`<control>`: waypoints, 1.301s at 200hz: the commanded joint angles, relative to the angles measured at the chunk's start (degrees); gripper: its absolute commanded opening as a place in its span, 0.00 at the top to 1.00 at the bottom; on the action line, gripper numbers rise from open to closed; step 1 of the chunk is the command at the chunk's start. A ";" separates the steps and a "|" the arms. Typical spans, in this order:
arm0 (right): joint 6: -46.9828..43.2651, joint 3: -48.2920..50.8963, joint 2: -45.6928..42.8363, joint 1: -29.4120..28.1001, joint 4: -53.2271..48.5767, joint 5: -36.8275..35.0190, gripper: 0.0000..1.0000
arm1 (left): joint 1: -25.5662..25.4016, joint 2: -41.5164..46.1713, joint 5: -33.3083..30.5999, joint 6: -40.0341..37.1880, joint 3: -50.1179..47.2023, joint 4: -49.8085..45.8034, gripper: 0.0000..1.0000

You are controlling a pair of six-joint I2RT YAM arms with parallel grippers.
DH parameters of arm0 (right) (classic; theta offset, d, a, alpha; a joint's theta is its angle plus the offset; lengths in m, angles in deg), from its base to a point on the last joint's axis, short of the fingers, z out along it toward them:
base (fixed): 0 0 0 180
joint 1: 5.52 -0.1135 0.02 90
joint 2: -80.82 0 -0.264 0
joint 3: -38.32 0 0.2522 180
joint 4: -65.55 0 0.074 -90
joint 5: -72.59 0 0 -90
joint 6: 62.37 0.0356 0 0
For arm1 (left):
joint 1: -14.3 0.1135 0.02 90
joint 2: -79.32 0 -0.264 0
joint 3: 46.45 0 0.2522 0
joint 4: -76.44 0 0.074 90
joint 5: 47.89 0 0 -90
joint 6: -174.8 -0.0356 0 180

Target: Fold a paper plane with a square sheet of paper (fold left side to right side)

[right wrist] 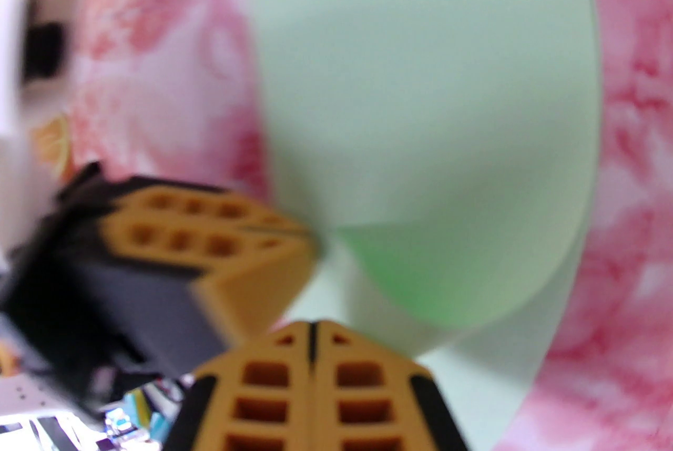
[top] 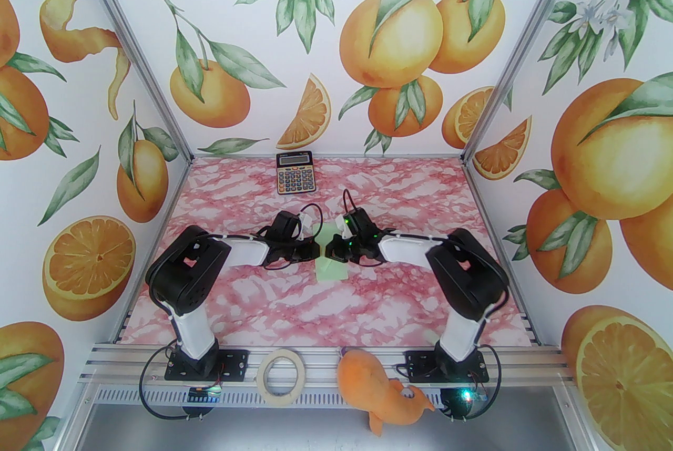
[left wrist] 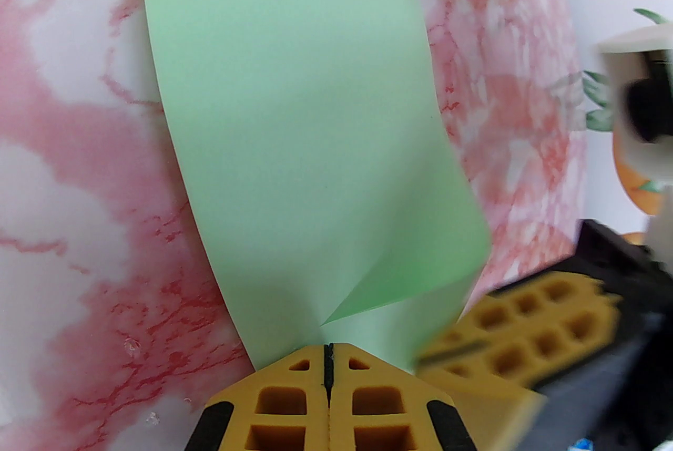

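While both arms reached inward from their bases at the near edge, elbows pushed out to the sides, their wrists met almost tip to tip over the middle of the table. The left arm came in from the left and the right arm from the right, forearms roughly level and low.

The paper lay between them, partly hidden under the wrists from above. The left jaws were fully closed, pinching its edge, and the sheet rose away from the tips in a curve with one corner curled over. The right jaws were closed as well, just beside the left ones and pressed to the same edge. They appeared to grip it, though that view was blurred.

The table had a pink marbled top. A calculator sat at its far edge, well apart from the arms. On the metal rail between the bases lay a tape roll and an orange plush toy. Orange-fruit print covered the walls.
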 commanded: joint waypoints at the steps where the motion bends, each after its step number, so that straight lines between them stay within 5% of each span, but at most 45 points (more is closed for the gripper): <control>1: -1.90 0.64 1.68 0.49 -2.19 -2.65 1.00 | -0.48 -0.83 -1.57 -0.93 0.04 -3.24 1.00; 101: -3.39 -2.21 -2.48 3.87 -4.69 -0.05 1.00 | -0.48 -0.55 -1.63 -1.20 -0.04 -3.50 1.00; 260: -6.55 -1.52 2.97 6.79 -5.26 -0.81 1.00 | -0.48 -0.83 -1.20 -1.35 0.13 -3.34 1.00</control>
